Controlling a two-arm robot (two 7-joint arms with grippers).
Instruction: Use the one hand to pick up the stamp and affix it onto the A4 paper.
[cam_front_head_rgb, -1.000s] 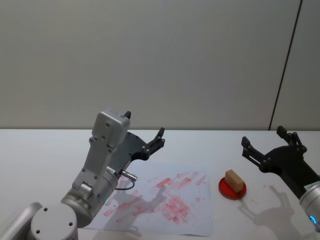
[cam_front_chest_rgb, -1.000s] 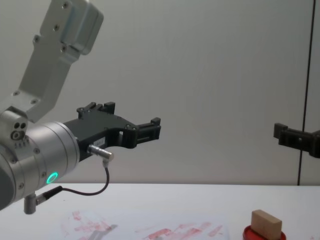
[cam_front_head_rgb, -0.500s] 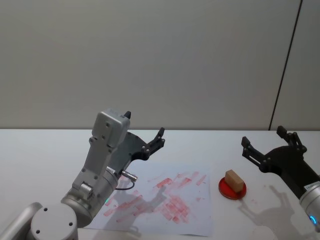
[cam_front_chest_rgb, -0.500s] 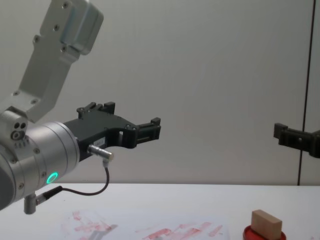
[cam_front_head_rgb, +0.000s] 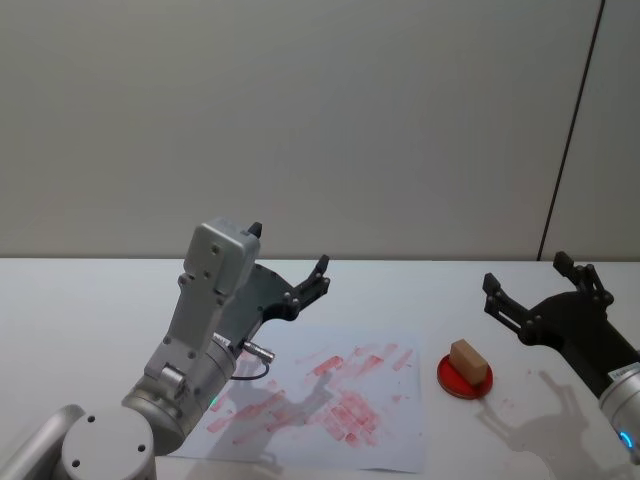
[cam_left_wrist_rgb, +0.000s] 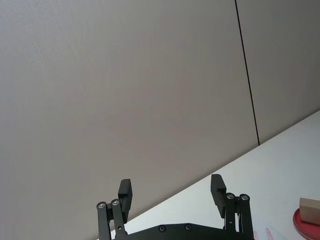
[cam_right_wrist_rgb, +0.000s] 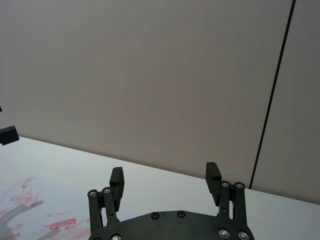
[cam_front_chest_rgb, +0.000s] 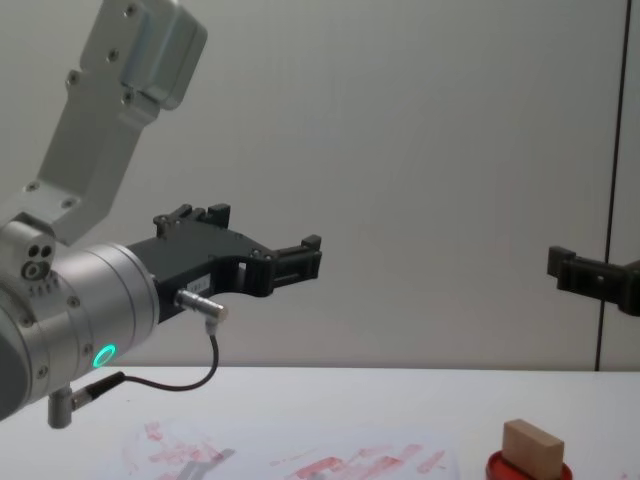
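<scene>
Currently the stamp (cam_front_head_rgb: 468, 358) sits on the red ink pad (cam_front_head_rgb: 452, 384), just right of the A4 paper (cam_front_head_rgb: 395, 432). Nearer arm: the right gripper (cam_front_head_rgb: 527, 273), fingers spread, empty, raised off the table (cam_front_head_rgb: 100, 300). The stamp lies down and to its left. Its long axis runs far-left to near-right. Parked left gripper (cam_front_head_rgb: 289, 250) is also spread and empty, over the paper's far-left side.

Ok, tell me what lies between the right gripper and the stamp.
Nothing: in the head view, bare table separates the right gripper from the stamp.
</scene>
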